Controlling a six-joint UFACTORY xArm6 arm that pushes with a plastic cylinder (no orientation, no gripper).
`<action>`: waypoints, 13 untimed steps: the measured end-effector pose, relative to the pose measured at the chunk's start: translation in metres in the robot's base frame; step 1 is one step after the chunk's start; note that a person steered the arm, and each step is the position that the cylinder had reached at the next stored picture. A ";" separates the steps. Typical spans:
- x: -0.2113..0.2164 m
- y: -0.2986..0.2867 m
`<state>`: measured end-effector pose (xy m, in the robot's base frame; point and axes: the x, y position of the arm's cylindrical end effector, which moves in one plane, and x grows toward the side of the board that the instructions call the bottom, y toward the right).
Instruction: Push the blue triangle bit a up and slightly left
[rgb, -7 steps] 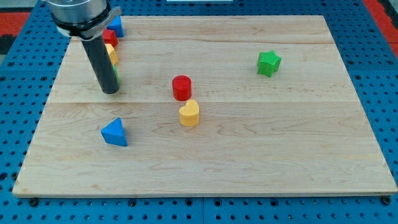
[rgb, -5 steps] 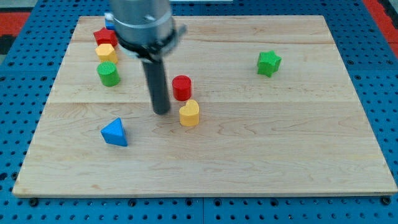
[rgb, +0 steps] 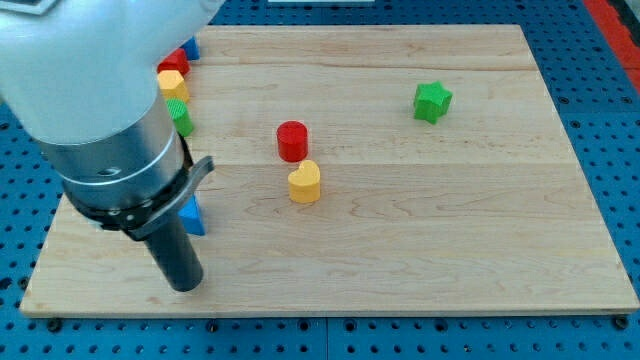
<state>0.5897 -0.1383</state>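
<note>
**Tip sits below the blue triangle, lined up for an upward push**

My tip (rgb: 185, 286) rests on the counter (rgb: 420, 230) near its bottom-left edge. The blue triangle (rgb: 192, 216) lies just above it, a shade right, mostly hidden behind the rod; only a sliver shows. The end effector is a plain dark rod with nothing to spread or pinch.

Pale wood-grain board. Matte, solid-looking blocks: red cylinder (rgb: 292, 140), yellow heart-like block (rgb: 304, 181), green star (rgb: 432, 101). A partly hidden cluster shows at top left.
</note>
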 end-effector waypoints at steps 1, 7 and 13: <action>0.000 -0.005; -0.078 -0.011; -0.087 -0.036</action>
<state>0.5024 -0.1739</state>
